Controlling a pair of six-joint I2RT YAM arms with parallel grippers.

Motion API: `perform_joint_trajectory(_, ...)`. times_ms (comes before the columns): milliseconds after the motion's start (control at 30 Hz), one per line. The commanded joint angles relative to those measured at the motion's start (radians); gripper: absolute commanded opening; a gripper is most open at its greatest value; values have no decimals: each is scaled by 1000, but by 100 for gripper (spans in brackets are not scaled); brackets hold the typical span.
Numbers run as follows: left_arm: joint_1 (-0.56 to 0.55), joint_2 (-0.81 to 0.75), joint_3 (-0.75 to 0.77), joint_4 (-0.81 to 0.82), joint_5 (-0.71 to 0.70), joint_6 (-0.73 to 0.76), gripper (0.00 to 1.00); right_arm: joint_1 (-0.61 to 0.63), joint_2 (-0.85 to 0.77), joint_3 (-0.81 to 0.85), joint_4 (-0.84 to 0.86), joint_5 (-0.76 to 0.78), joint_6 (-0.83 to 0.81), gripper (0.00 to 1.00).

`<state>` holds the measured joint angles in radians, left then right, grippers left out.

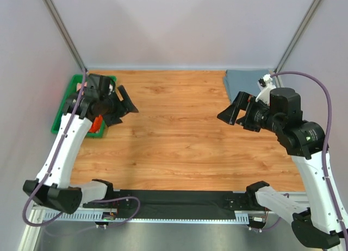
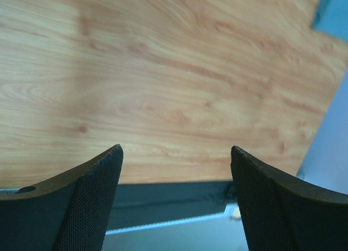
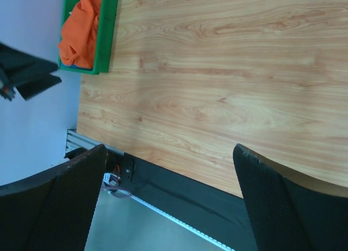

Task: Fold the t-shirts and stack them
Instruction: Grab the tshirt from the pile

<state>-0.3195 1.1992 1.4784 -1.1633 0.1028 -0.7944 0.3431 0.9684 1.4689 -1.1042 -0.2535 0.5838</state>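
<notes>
A bright orange t-shirt (image 1: 97, 124) lies crumpled in the green tray (image 1: 58, 119) at the table's left edge; it also shows in the right wrist view (image 3: 80, 33). A slate grey-blue t-shirt (image 1: 243, 80) lies folded at the far right corner, partly hidden by my right arm; a corner shows in the left wrist view (image 2: 330, 14). A bit of salmon pink cloth (image 1: 80, 86) peeks out behind my left arm. My left gripper (image 1: 123, 105) is open and empty above the table beside the tray. My right gripper (image 1: 231, 110) is open and empty above the table's right side.
The wooden tabletop (image 1: 179, 131) lies between the two arms. A black strip (image 1: 179, 203) and a metal rail run along the near edge. White walls stand on the left, back and right.
</notes>
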Motion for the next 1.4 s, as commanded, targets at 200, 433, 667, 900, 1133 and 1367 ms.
perform_joint_trajectory(200, 454, 115, -44, 86, -150, -155, 88, -6, -30, -76, -32, 17, -61, 100)
perform_joint_trajectory(433, 548, 204, -96, 197, -275, -66, 85, -4, -22, -53, -48, 25, -67, 100)
perform_joint_trajectory(667, 591, 330, -135, 306, -250, -45, 81, -4, -2, -2, -66, 33, -75, 100)
perform_joint_trajectory(900, 593, 497, -34, 271, -209, -20, 31, -4, 15, 8, -72, -1, -64, 100)
perform_joint_trajectory(1133, 568, 375, 251, 179, -181, -12, 0, -4, 56, 96, -129, -32, -50, 100)
perform_joint_trajectory(1367, 449, 272, 653, 279, 52, -101, 0, -4, 73, 166, -137, -26, 1, 100)
